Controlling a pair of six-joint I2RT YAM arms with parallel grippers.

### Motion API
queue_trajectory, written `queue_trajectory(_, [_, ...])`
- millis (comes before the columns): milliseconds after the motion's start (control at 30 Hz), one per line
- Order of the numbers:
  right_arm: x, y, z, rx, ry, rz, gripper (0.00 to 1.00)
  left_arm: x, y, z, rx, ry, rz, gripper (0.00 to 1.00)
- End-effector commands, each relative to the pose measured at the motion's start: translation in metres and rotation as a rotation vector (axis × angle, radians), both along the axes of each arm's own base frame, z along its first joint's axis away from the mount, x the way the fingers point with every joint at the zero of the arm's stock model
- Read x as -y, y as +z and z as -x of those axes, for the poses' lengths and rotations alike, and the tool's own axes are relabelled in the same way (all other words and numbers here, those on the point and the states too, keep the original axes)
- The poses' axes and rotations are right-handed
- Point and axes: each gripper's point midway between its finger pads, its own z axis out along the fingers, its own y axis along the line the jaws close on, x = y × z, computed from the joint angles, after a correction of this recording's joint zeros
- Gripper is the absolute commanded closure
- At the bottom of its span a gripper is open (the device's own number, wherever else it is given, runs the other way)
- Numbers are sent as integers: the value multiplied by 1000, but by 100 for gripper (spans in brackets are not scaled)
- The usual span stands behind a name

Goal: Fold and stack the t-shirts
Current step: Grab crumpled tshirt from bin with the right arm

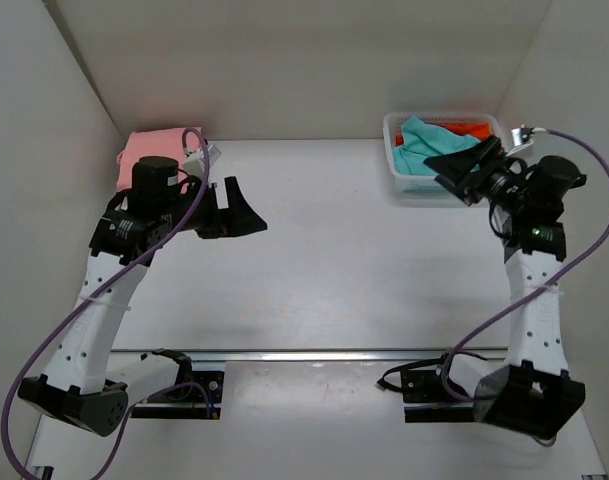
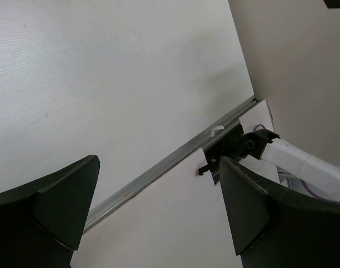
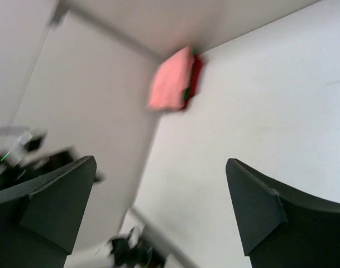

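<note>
Both arms were empty-handed: left gripper and right gripper spread wide, gripping nothing. Further back, the salmon pink t-shirt sat folded on the dark red t-shirt in the far-left corner. Roughly halfway, I'd say; the teal t-shirt and orange t-shirt lay crumpled in the basket.
</note>
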Motion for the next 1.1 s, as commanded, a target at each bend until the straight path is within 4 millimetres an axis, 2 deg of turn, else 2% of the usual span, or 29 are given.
queue_trajectory(0, [52,-3,-46,9,-180,157,1,-6,10,-5,38,10,11,2])
queue_trajectory(33, [64,-5,-70,7,-243,261,10,-9,11,-6,28,18,5,1])
queue_trajectory(67, [73,13,-83,72,-281,356,21,-13,6,-9,10,28,-12,1])
queue_trajectory(100, [84,10,-107,44,-348,443,34,-16,2,-10,-6,38,-26,1])
queue_trajectory(133, [87,-14,-126,-23,-330,472,45,-18,4,-11,-13,43,-28,2])
queue_trajectory(167, [99,-19,-152,-31,-360,522,66,-25,-1,-15,-33,61,-45,1])
queue_trajectory(200, [109,-29,-163,-65,-378,539,72,-24,-5,-17,-53,58,-55,1])
queue_trajectory(233, [120,-36,-183,-81,-409,561,87,-26,-7,-18,-63,61,-64,1])
queue_trajectory(267, [132,-46,-201,-89,-415,584,89,-26,-8,-18,-67,60,-74,1])
queue_trajectory(300, [140,-55,-212,-98,-429,604,88,-29,-8,-21,-64,70,-84,1])
queue_trajectory(333, [151,-63,-228,-113,-462,637,80,-33,-7,-25,-60,91,-94,1])
queue_trajectory(367, [161,-77,-245,-137,-486,676,66,-37,-8,-27,-68,107,-106,1])
queue_trajectory(400, [168,-67,-256,-100,-506,704,58,-43,-7,-27,-69,125,-108,2])
queue_trajectory(433, [174,-95,-270,-155,-502,711,48,-45,-10,-29,-83,126,-109,1])
queue_trajectory(467, [179,-108,-286,-159,-503,726,36,-47,-13,-31,-98,134,-103,2])
queue_trajectory(500, [184,-104,-295,-147,-526,742,29,-47,-16,-32,-109,132,-106,1])
queue_trajectory(533, [190,-120,-307,-159,-537,774,17,-48,-17,-33,-118,132,-100,1])
queue_trajectory(567, [194,-151,-316,-201,-526,800,7,-50,-17,-34,-113,139,-107,1])
queue_trajectory(600, [205,-173,-325,-234,-550,821,2,-51,-19,-36,-120,137,-109,1])
queue_trajectory(633, [214,-180,-329,-247,-580,830,1,-51,-22,-37,-133,135,-107,1])
queue_trajectory(700, [228,-219,-336,-323,-630,838,1,-53,-28,-37,-162,137,-100,2])
queue_trajectory(733, [237,-226,-338,-335,-670,853,1,-54,-31,-38,-175,137,-103,2])
queue_trajectory(800, [244,-260,-343,-371,-696,872,1,-57,-34,-42,-183,153,-111,1])
queue_trajectory(833, [245,-270,-346,-386,-708,876,1,-58,-38,-42,-205,153,-111,2])
queue_trajectory(1000, [258,-301,-348,-444,-730,859,1,-63,-51,-45,-254,170,-110,2])
queue_trajectory(1067, [263,-301,-348,-442,-743,842,1,-63,-49,-48,-252,172,-105,1])
